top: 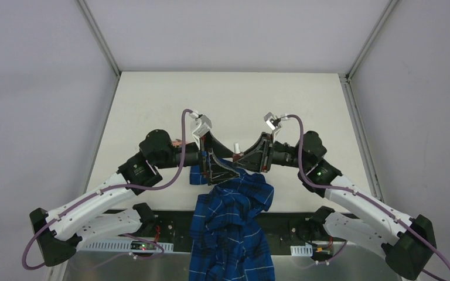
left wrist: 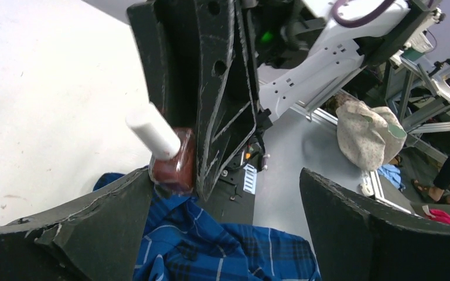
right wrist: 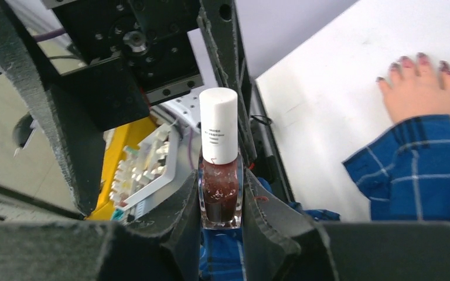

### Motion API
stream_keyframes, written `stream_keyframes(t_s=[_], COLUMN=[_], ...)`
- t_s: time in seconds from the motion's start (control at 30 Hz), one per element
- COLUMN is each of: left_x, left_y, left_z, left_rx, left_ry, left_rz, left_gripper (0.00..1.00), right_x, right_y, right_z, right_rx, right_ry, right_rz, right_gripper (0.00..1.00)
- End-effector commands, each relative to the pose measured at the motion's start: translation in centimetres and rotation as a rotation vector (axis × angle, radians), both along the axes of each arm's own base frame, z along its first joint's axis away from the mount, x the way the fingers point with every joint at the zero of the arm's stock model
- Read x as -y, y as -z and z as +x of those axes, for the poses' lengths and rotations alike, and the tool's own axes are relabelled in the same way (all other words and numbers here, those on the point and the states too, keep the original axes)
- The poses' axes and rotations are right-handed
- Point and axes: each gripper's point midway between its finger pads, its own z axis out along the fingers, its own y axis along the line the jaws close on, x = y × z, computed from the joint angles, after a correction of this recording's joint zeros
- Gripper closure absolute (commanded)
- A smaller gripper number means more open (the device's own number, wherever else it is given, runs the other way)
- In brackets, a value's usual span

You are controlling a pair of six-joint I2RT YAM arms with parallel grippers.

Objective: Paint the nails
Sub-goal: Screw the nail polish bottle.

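A white table (top: 228,99) stands between plain grey walls (top: 35,88). A blue plaid sleeve (right wrist: 422,164) lies on it, with a pale hand (right wrist: 422,91) flat at its end. The right gripper (right wrist: 221,196) is clamped on a polish bottle (right wrist: 218,146), whose cap print is too small to read. The left gripper (left wrist: 225,175) gapes wide beside the bottle. The nails (right wrist: 407,60) rest on the table, apart from both.

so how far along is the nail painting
Done: the right gripper clamps the polish bottle. In hand: the left gripper is open near the white cap, still on. Left: uncapping and brushing, though the nails already look dark reddish-purple.
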Motion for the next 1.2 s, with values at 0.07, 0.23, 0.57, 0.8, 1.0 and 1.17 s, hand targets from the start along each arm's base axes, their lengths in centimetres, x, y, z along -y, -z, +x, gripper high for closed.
stream_keyframes(t_s=[0.07, 0.23, 0.57, 0.8, 1.0, 1.17], left_x=[-0.8, -1.4, -1.9, -1.6, -2.1, -1.7], left_y=[1.4, 2.3, 1.4, 3.3, 5.4, 5.6], left_z=[3.0, 5.0, 6.9, 8.6, 9.4, 8.7], left_rx=[-0.008, -0.066, -0.131, -0.224, -0.277, -0.290], left_ry=[-0.177, -0.291, -0.419, -0.505, -0.567, -0.528], left_rz=[0.095, 0.153, 0.116, 0.143, 0.199, 0.203], left_gripper=[0.02, 0.03, 0.24, 0.40, 0.44, 0.51], right_x=[1.7, 2.6, 1.4, -0.9, -2.4, -2.5], right_y=[-0.6, 1.1, 4.2, 5.0, 5.2, 5.4], right_z=[2.0, 3.0, 3.9, 4.0, 3.7, 4.1], right_rx=[0.080, 0.086, 0.101, 0.147, 0.172, 0.178], right_ry=[0.172, 0.258, 0.339, 0.380, 0.363, 0.388], right_rz=[-0.071, -0.141, -0.270, -0.341, -0.372, -0.386], right_gripper=[1.00, 1.00, 1.00, 1.00, 1.00, 1.00])
